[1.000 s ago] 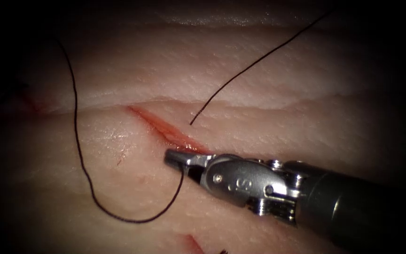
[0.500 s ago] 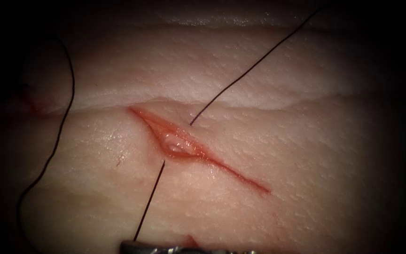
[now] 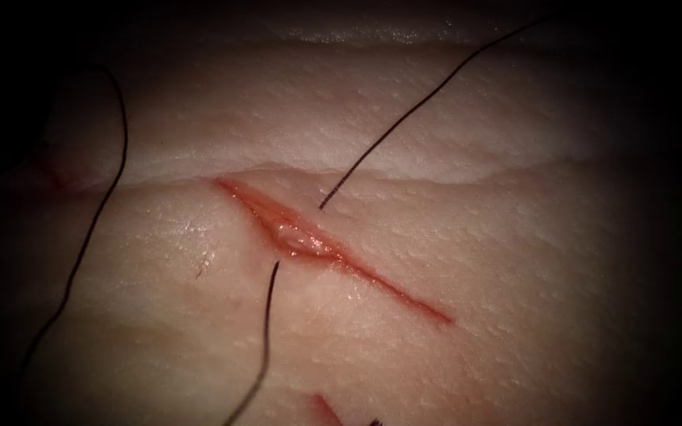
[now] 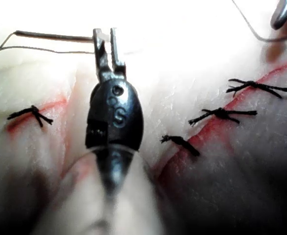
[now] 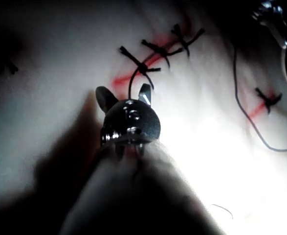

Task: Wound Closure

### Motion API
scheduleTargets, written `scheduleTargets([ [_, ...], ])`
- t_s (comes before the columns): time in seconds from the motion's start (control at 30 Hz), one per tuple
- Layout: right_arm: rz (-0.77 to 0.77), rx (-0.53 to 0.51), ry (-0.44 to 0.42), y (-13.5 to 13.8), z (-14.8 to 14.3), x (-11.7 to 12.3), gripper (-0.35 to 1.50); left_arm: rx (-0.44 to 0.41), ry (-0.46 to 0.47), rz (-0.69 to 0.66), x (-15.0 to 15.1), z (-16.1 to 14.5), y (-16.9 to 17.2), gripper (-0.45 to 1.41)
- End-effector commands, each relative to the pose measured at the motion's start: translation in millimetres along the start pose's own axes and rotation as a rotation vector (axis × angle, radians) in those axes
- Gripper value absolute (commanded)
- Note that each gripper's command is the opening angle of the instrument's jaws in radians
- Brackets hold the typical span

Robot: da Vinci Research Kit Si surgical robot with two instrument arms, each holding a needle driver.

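Pulled back from the slanted red cut (image 3: 309, 241) in pale pork tissue (image 3: 515, 237): right steel tool (image 5: 124, 94), jaws spread, empty. Left steel tool (image 4: 106, 36) clamped near one end of the curved steel needle (image 4: 50, 35), away from the cut, outside tissue. Dark thread (image 3: 266, 331) crossing the cut, untied; right of it, unstitched.

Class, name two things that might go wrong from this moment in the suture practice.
1. The thread crossing the cut lies slack, so the edges gape; it may tangle when tightened.
2. The right gripper stands open around thread beside tied stitches and might snag them.
The left gripper holds the needle clear of the tissue.
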Motion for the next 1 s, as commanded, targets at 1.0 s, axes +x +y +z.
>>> scheduleTargets([
  [1.0,0.051,-0.196,-0.060,12.8,-6.1,-13.9,1.20,-0.008,0.005,-0.006,-0.6,0.6,0.1,-0.45],
])
